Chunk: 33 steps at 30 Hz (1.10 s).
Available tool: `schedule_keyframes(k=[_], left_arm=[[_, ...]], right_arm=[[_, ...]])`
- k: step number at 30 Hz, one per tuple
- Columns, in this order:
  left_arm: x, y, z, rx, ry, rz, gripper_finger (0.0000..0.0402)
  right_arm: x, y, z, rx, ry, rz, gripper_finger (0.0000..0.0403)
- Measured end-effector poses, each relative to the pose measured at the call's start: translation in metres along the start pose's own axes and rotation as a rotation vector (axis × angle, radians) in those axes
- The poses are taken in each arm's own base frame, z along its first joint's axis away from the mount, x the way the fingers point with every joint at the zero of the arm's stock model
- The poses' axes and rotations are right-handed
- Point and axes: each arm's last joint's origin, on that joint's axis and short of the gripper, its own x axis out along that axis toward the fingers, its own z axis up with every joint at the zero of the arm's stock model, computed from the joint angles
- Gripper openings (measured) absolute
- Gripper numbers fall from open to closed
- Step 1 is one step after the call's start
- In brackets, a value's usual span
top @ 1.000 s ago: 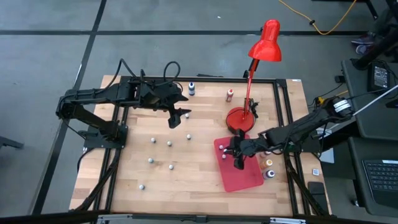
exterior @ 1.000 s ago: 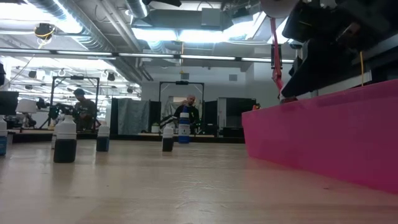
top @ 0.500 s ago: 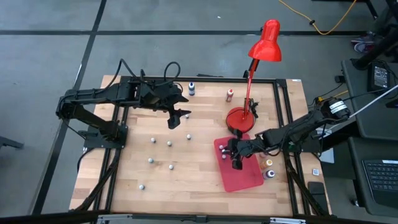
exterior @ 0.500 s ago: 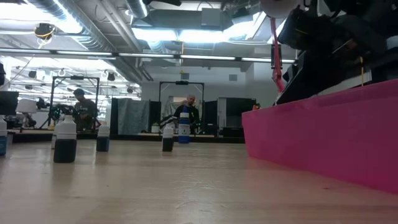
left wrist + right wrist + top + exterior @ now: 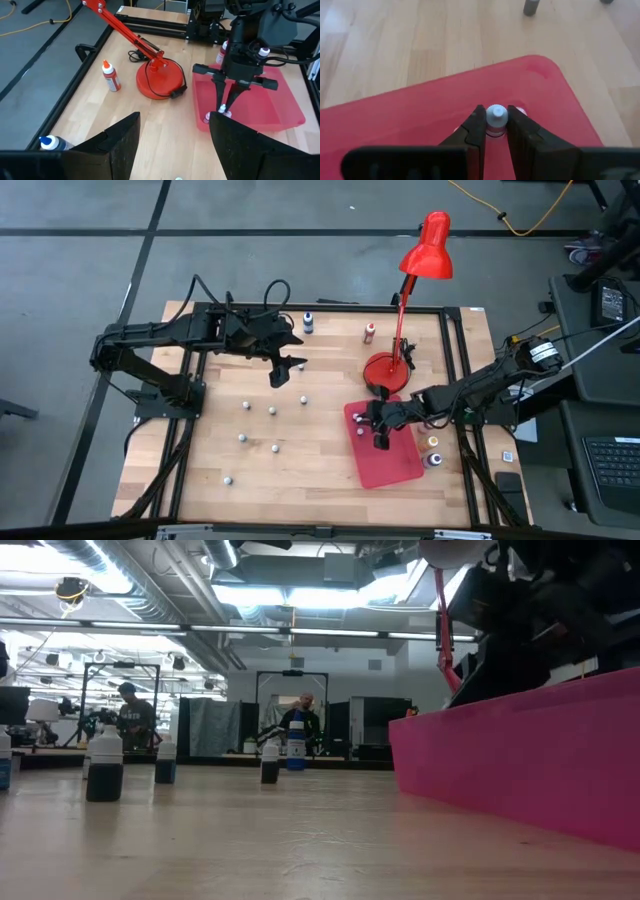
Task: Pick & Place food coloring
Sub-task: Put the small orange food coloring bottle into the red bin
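Note:
The food coloring bottles are tiny, with pale caps. Several whitish ones [image 5: 271,411] stand scattered on the wood left of the red tray [image 5: 395,460]. Two more [image 5: 355,418] stand in the tray's far left corner. My right gripper [image 5: 380,438] reaches in from the right over that corner and is shut on one small pale-capped bottle [image 5: 496,116]. A second cap [image 5: 520,110] shows just behind it. My left gripper [image 5: 285,370] hangs open above the far left of the table, touching nothing; its fingers frame the left wrist view [image 5: 175,150]. My right gripper pinches the small bottle between its two fingers [image 5: 478,125], just below the pale cap [image 5: 496,114]. The fingers come from above, pointing down. The bottle stays upright over the tray's corner [image 5: 222,107]. The fingers hide its base, so I cannot tell whether it stands on the tray.
A red desk lamp stands on its round base [image 5: 385,368] just beyond the tray. A blue bottle [image 5: 308,323] and a red one [image 5: 370,332] stand near the far edge. Three bottles [image 5: 434,452] sit right of the tray. A black frame rims the table.
My right gripper has shifted slightly toward the table's left edge above the tray's corner. The left arm and the scattered bottles have kept still.

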Motion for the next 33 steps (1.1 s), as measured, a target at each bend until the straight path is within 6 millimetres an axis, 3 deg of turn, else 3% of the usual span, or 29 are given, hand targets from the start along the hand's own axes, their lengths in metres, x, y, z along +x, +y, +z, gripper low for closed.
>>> schedule_keyframes(k=[10, 21, 33], left_arm=[[0.0, 0.0, 0.0, 0.011, 0.0, 0.0, 0.0233], [0.0, 0.0, 0.0, 0.007, 0.001, 0.0, 0.0233], [0.0, 0.0, 0.0, 0.008, 0.001, 0.0, 0.0233]], right_arm=[[0.002, 0.0, -0.002, -0.026, -0.026, 0.006, 0.0059], [0.023, 0.004, -0.01, -0.027, -0.019, 0.032, 0.0059], [0.025, 0.003, -0.013, -0.034, -0.003, 0.011, 0.0061]])
